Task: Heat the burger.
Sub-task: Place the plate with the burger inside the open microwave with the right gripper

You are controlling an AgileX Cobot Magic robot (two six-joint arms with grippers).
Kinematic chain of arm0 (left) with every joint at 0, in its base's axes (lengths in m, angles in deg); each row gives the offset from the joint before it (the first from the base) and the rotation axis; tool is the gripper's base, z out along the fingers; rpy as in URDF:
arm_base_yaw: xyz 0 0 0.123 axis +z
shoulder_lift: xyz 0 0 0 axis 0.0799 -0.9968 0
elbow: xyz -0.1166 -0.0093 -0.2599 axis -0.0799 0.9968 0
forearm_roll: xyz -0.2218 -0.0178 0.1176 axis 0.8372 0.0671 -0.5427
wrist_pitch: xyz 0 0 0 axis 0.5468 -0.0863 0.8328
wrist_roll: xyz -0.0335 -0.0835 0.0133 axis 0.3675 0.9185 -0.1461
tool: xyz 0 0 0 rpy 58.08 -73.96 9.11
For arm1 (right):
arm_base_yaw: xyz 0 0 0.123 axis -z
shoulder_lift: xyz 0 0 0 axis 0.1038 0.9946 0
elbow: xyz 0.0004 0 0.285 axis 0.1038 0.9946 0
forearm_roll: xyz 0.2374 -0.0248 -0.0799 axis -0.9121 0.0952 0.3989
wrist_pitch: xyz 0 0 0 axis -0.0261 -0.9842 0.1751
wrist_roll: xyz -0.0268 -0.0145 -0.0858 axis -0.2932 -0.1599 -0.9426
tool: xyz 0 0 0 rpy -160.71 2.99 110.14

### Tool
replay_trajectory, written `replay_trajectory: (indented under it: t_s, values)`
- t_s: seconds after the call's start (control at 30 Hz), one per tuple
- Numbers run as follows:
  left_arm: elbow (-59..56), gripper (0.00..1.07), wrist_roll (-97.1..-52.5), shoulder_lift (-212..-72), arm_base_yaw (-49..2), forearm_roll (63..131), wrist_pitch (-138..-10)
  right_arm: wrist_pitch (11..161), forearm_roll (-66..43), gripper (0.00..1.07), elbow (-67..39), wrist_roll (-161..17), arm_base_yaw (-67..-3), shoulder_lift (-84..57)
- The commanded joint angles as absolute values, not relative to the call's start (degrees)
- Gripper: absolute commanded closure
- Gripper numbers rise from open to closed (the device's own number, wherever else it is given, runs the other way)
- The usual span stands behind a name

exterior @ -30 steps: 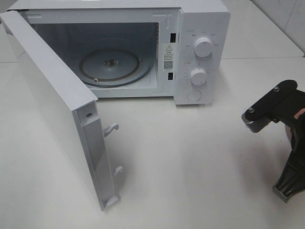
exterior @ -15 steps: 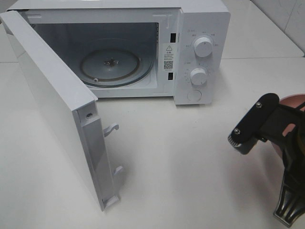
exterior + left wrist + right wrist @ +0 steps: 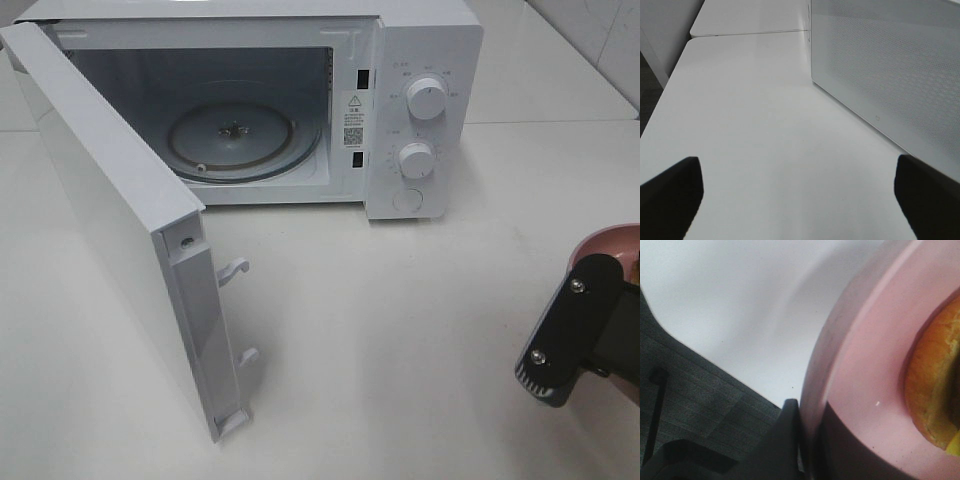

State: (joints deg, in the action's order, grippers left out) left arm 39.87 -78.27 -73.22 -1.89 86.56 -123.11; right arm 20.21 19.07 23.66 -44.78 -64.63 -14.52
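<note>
At the far side of the table (image 3: 400, 330), the microwave (image 3: 420, 40) stood with its door (image 3: 110, 220) open to the left. The cavity held the glass turntable (image 3: 232, 140). Near right edge: right gripper (image 3: 807, 435) clamped on the rim of the pink plate (image 3: 865, 370), with the burger (image 3: 935, 385) on that plate. Jaws of left gripper (image 3: 800, 195) spread wide, holding nothing, beside the door's outer face.

The white microwave oven (image 3: 425, 50) gapes toward the near side. Its white hinged door (image 3: 110, 220) juts near-left, walling that side. The white tabletop (image 3: 400, 320) right of the door gives passage; the right gripper (image 3: 812, 417) and pink round plate (image 3: 605, 240) crowd the near-right edge.
</note>
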Motion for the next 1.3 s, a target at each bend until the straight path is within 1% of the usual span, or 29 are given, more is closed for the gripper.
replay_trajectory:
  t_s: [0.03,0.07,0.27,0.3,0.37,0.4,0.63,0.97,1.3]
  values:
    - [40.0,0.10,-78.3,-72.0,-2.1,86.6,-123.0,18.4,22.2,1.06,24.1,-45.2,-67.1,-16.5]
    - [40.0,0.10,-78.3,-72.0,-2.1,86.6,-123.0,18.2,22.6,1.06,24.1,-45.5,-68.2,-16.9]
    - [40.0,0.10,-78.3,-72.0,-2.1,86.6,-123.0,18.0,23.1,1.06,24.1,-48.1,-70.1,-16.9]
    - [40.0,0.10,-78.3,-72.0,-2.1,86.6,-123.0,18.0,23.4,1.06,24.1,-49.5,-71.7,-16.9]
    - [40.0,0.10,-78.3,-72.0,-2.1,86.6,-123.0,18.1,23.6,1.05,24.1,-49.8,-72.4,-16.9]
    - [40.0,0.10,-78.3,-72.0,-2.1,86.6,-123.0,18.3,23.7,1.05,24.1,-50.3,-74.2,-16.9]
    - [40.0,0.10,-78.3,-72.0,-2.1,86.6,-123.0,18.8,24.1,1.05,24.1,-51.7,-78.0,-16.9]
    - [40.0,0.10,-78.3,-72.0,-2.1,86.6,-123.0,21.6,24.1,1.03,24.1,-55.4,-80.8,-16.9]
    - [40.0,0.10,-78.3,-72.0,-2.1,86.6,-123.0,23.0,26.2,1.02,24.1,-61.3,-80.9,-16.9]
